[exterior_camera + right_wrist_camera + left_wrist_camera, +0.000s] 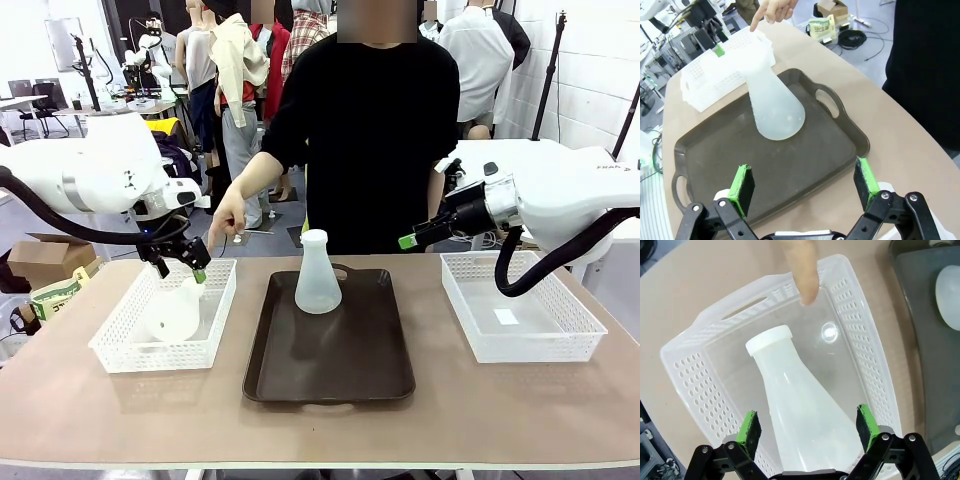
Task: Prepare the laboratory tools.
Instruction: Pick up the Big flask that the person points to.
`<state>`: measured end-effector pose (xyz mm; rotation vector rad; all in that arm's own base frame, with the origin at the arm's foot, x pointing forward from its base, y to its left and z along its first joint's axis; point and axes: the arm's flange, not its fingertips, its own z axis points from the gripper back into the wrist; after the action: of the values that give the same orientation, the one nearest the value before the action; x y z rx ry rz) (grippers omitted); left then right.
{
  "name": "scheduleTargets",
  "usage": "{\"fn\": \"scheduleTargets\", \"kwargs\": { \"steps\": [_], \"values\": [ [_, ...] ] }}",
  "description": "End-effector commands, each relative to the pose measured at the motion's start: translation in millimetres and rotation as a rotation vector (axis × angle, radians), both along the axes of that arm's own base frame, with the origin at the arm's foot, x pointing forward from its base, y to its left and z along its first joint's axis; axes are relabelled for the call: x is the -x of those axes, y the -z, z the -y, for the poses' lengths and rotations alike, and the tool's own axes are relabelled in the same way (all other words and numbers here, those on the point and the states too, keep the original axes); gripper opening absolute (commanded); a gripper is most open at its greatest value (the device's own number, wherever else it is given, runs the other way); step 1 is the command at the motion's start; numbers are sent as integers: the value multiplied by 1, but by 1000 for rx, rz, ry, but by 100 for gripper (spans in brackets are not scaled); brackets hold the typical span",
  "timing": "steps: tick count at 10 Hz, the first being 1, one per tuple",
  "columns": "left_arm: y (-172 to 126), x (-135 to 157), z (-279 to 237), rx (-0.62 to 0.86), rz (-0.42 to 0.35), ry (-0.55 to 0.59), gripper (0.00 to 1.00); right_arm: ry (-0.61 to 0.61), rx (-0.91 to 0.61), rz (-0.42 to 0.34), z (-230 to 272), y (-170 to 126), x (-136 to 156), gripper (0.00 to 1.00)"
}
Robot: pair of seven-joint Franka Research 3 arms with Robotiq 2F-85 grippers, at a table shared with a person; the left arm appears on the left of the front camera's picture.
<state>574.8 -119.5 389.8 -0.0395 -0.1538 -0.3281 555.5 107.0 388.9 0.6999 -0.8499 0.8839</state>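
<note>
One frosted-white conical flask stands upright on the dark brown tray. A second flask lies on its side in the left white basket. My left gripper hangs open just above that basket. In the left wrist view its fingers straddle the lying flask without touching it, and the left gripper holds nothing. My right gripper is open in the air right of the tray. The right wrist view has the right gripper empty above the tray, short of the upright flask.
A person stands at the far side and points a finger down at the left basket's far rim; the finger is close to the flask's neck. An empty white basket sits at the right. The front strip of table is bare.
</note>
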Motion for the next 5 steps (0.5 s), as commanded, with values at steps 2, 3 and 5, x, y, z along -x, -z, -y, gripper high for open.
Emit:
{"fn": "scheduleTargets", "kwargs": {
  "steps": [2, 3, 5],
  "values": [
    [13, -27, 9, -44, -6, -37, 100, 2, 15, -13, 0, -3, -2, 100],
    [19, -37, 9, -40, -15, -60, 100, 2, 15, -13, 0, -3, -2, 100],
    [26, -53, 6, -43, -39, -116, 100, 2, 15, -13, 0, -3, -2, 100]
  ]
}}
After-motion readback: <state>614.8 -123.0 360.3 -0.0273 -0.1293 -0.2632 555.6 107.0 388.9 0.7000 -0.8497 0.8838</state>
